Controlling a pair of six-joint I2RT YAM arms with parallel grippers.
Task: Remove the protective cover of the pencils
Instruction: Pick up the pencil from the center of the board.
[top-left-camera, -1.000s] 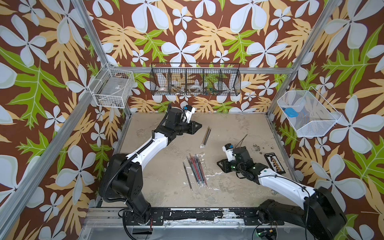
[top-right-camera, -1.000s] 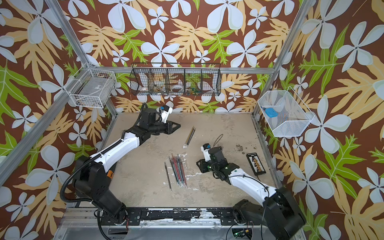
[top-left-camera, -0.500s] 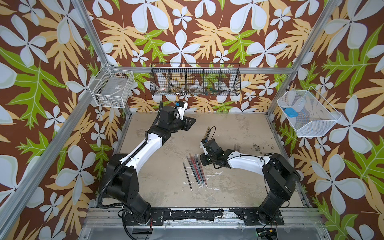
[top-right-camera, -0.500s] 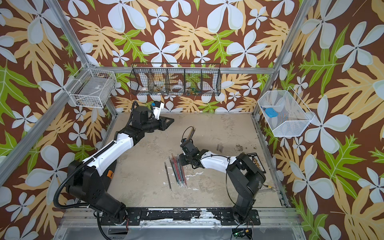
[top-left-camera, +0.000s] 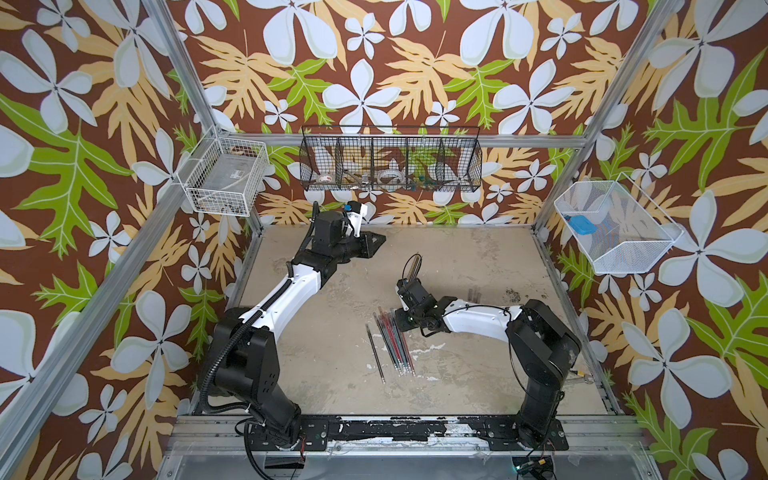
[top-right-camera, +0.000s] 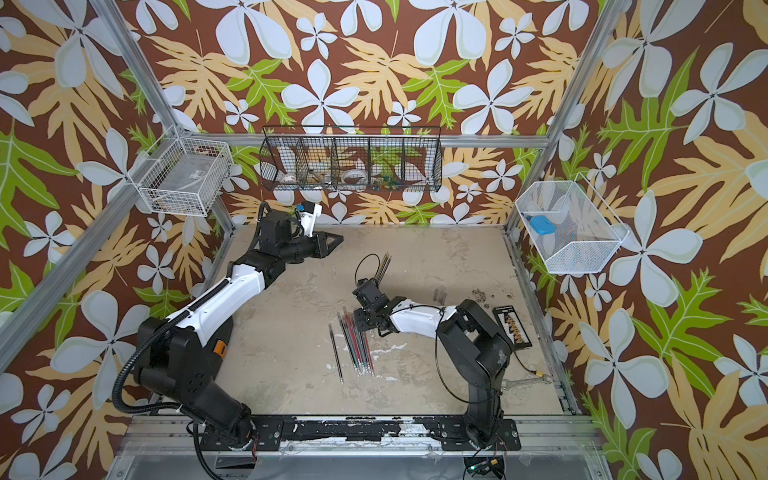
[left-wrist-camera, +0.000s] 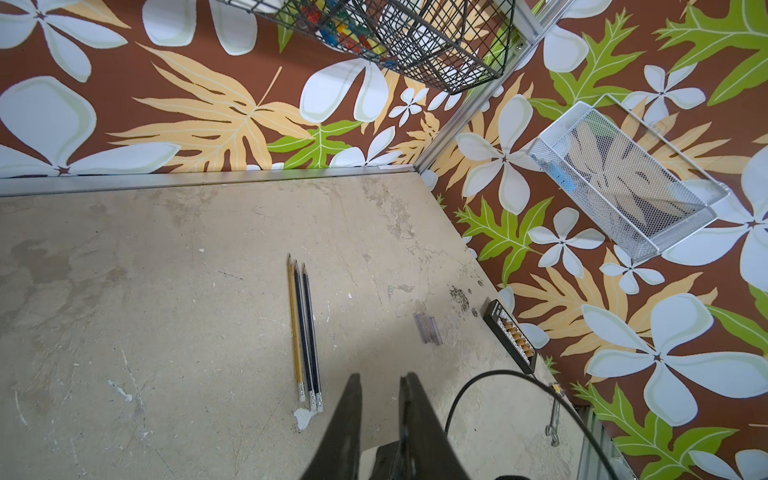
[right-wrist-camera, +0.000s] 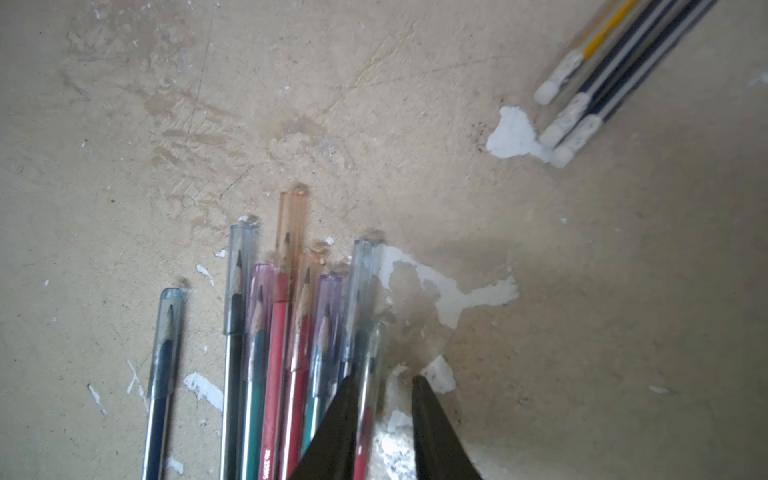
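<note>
Showing the pencils (top-left-camera: 392, 345) as a fanned bundle just below the centre of both top views, lying flat on the surface (top-left-camera: 457, 374), long axes running from upper left to lower right of the frame, capped tips at the upper end. Wearing the protective cover (right-wrist-camera: 291, 224) on every visible tip of this bundle, tinted and clear sleeves alike, with the sharpened points showing inside. Hovering over the capped end with the right pincer (right-wrist-camera: 384, 380), fingers spread a little and straddling the outermost shaft, the clear-capped red pencil (right-wrist-camera: 370, 361). Touching or nearly touching it with one finger and standing clear of it with the other, so not yet pinching anything. Pointing roughly along that pencil's length, leaving the cap straight ahead of the fingertips and the shaft passing back under the wrist. Making the right arm, based at the lower right of the frame, plainly the nearer one. Holding the left pincer (left-wrist-camera: 382, 376) raised toward the upper centre of both top views, well apart from the bundle, fingers narrowly parted and empty. Lying apart from the bundle: three bared pencils (left-wrist-camera: 305, 332) side by side, above it in the frame, and a few shed caps (left-wrist-camera: 428, 328) to the right of centre. Judging the coming move as turning on that axis: closing on the shaft behind the cap, then calling for a pull along the pencil's length, probably with the left pincer crossing over to take the sleeve.
</note>
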